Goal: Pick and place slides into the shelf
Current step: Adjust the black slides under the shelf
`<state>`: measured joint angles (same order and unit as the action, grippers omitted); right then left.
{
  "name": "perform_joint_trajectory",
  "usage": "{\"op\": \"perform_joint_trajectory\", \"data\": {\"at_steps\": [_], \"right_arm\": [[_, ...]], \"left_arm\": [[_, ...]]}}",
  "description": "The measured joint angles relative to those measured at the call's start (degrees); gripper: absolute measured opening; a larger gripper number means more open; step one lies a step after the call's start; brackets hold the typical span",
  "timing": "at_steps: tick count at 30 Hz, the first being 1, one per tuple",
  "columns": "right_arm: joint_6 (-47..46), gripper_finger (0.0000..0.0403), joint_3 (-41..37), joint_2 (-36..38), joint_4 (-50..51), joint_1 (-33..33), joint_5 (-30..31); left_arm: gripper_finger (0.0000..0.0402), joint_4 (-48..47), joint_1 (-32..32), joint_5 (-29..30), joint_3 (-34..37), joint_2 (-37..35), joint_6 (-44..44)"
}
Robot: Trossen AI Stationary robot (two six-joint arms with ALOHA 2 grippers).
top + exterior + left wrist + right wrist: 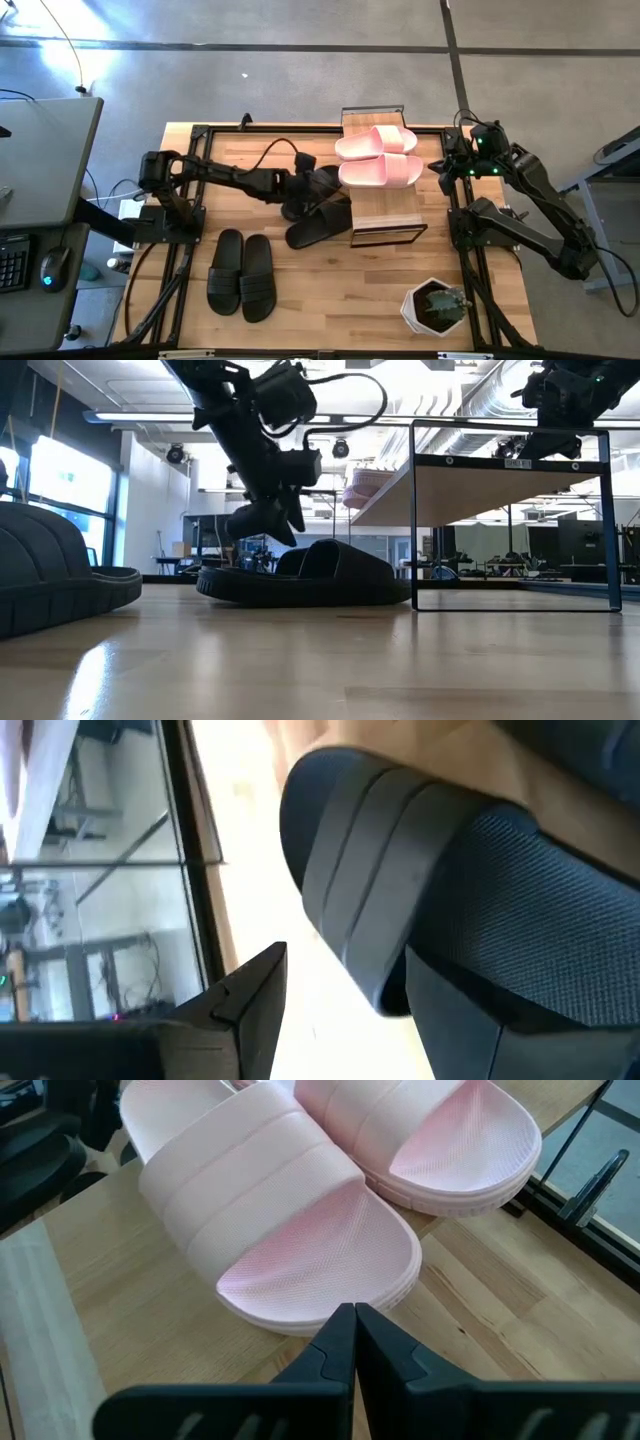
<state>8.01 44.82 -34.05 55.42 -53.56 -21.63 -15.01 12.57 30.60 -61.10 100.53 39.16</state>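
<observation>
Two pink slides (378, 157) lie on the shelf (385, 215) top. The left gripper (303, 192) (jaws spread) hovers over a black slide (322, 222) on the tabletop (340, 290) beside the shelf. The right gripper (354, 1342), jaws pressed together, waits near the pink pair.

Even daylight is falling on the table (330, 300) from above, casting soft shadows under the black slides (242, 273). At table height, bright windows and ceiling lights are backlighting the arm, and glare is streaking the near wood. Close to the left wrist camera, the black slide (480, 890) is showing its texture while the background is washing out white.
</observation>
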Motion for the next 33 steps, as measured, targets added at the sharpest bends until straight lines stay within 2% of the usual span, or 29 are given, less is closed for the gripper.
{"op": "perform_joint_trajectory", "data": {"at_steps": [4, 12, 18, 23, 27, 33], "right_arm": [[0.0, 0.0000, 0.0, 0.0, 0.0, 0.0, 0.0], [0.0, 0.0000, 0.0, 0.0, 0.0, 0.0, 0.0], [0.0, 0.0000, 0.0, 0.0, 0.0, 0.0, 0.0], [0.0, 0.0000, 0.0, 0.0, 0.0, 0.0, 0.0], [0.0, 0.0000, 0.0, 0.0, 0.0, 0.0, 0.0], [0.0, 0.0000, 0.0, 0.0, 0.0, 0.0, 0.0]], "left_arm": [[0.0188, 0.0, 0.6, -3.9, 0.0, 0.0, 2.7], [0.0188, 2.1, 0.6, -4.1, 0.0, 2.7, 5.5], [0.0188, 7.3, 0.6, -1.9, 0.0, 6.2, 8.0], [0.0185, 11.5, 1.0, 4.9, 0.0, 8.1, 9.9], [0.0148, 11.1, 2.1, 5.9, 0.0, 8.2, 10.1], [0.0031, 10.7, 2.5, 6.2, 0.0, 8.2, 9.1]]}}
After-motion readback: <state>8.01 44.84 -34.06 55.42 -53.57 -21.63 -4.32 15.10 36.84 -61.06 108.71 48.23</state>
